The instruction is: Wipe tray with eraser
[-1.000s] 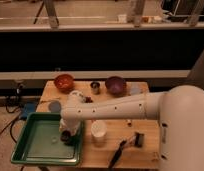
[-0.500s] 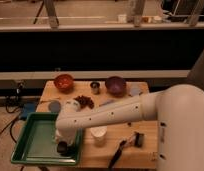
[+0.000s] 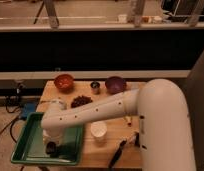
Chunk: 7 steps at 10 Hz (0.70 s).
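The green tray (image 3: pixel 30 145) lies on the front left of the wooden table. My white arm reaches across from the right, and my gripper (image 3: pixel 51 146) points down into the tray's front middle. A small dark block, the eraser (image 3: pixel 51 148), sits at the gripper's tip, held above the tray floor. The arm's wrist hides part of the tray's right half.
A white cup (image 3: pixel 98 130) stands just right of the tray. A black long-handled brush (image 3: pixel 117 152) and a small dark item (image 3: pixel 136 139) lie at the front right. An orange bowl (image 3: pixel 64 81), a metal cup (image 3: pixel 95 87), a purple bowl (image 3: pixel 115 84) and a dark reddish pile (image 3: pixel 81 101) sit at the back.
The gripper has moved left above the tray's floor with the dark block at its tip.
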{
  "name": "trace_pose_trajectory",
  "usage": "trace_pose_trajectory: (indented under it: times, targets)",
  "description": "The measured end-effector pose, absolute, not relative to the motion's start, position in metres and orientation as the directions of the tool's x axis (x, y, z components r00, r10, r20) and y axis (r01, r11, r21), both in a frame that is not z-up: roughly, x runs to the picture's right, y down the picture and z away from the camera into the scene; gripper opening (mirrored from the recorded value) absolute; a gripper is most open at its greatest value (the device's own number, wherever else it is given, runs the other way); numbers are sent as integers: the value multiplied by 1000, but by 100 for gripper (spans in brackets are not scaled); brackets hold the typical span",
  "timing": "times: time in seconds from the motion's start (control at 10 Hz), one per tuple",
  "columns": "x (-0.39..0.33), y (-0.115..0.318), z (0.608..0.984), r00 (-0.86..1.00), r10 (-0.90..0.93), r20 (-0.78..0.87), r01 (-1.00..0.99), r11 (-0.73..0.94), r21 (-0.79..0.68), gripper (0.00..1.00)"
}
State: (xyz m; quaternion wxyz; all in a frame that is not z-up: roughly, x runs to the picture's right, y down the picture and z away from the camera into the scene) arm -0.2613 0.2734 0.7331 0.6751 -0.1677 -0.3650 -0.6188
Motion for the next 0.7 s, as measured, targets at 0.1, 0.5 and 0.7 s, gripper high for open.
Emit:
trace_pose_trajectory:
  times: [0.1,0.5,0.7]
  targets:
    - [-278,273,739,-63,-707,705,956,159,245,0]
    - [-329,270,761,-162,-688,708,944,101,314,0]
    - [-338,255,769,-177,-697,695,940,90,330,0]
